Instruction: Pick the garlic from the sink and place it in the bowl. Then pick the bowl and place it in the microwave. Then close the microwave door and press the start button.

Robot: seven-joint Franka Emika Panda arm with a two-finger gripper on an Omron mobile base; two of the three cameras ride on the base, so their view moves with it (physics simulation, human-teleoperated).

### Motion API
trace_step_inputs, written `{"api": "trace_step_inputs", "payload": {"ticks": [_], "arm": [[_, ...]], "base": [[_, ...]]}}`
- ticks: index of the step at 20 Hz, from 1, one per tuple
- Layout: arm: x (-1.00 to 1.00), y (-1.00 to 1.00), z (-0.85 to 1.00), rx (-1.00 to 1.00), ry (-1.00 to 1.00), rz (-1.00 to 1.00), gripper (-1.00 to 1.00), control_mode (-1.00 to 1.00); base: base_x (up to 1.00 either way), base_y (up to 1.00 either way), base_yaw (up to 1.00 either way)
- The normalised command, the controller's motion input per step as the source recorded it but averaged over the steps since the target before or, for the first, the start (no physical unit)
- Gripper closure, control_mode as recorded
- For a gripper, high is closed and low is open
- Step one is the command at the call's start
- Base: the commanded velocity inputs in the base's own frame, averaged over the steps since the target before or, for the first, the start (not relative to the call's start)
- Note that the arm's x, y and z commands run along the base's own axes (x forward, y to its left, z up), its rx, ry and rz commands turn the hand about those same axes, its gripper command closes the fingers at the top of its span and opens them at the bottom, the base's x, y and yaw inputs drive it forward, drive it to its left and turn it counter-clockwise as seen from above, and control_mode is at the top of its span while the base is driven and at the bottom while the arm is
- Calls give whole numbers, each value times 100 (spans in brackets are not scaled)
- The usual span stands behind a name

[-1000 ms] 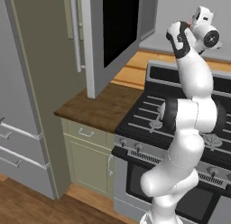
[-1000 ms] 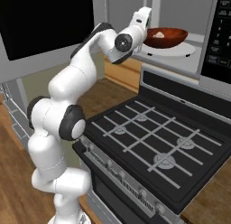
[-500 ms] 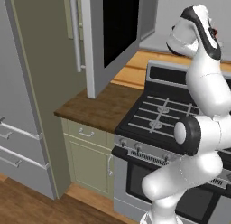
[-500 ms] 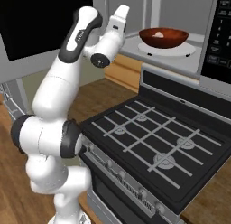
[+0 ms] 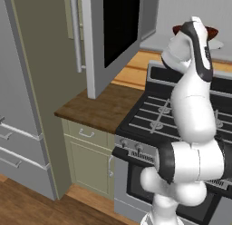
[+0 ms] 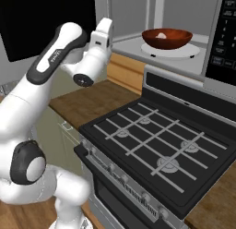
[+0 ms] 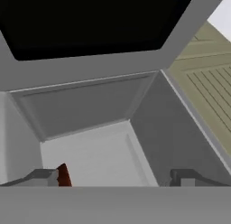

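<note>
I can see the microwave [image 6: 184, 34] at the top right of the right base view. It is wide open. Its pale inside fills the top of that picture, and the dark button panel [image 6: 224, 34] sits at the far right edge. The microwave door [image 5: 111, 38] swings far out. It is the big flat piece with black glass at the top middle of the left base view, with its long silver handle [image 5: 76, 31] on its left side.

The bowl [image 6: 166, 38] sits on the white plate [image 6: 173, 50] inside the microwave, near the top middle of the right base view. The little pale garlic [image 6: 161, 35] lies inside the bowl. So I think the first two jobs are done.

My gripper [image 7: 115, 175] is open wide and holds nothing. In the hand view, its two tips poke up at the bottom, looking into the microwave corner.

What is left, I think: push the door shut, then press the start button.
</note>
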Motion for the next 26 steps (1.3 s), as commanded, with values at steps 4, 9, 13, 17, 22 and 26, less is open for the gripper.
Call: {"api": "trace_step_inputs", "payload": {"ticks": [4,9,13,17,22,26], "arm": [[-100,-22,76,-9,0,2,-100,-100],[-100,-30,89,-9,5,5,-100,-100],[-100,-13,89,-11,14,6,-100,-100],[-100,11,52,-19,34,5,-100,-100],[-100,55,-2,-16,30,5,-100,-100],[-99,81,-28,-8,19,4,-100,-100]], "base": [[0,0,0],[0,0,0],[0,0,0],[0,0,0],[0,0,0],[0,0,0]]}}
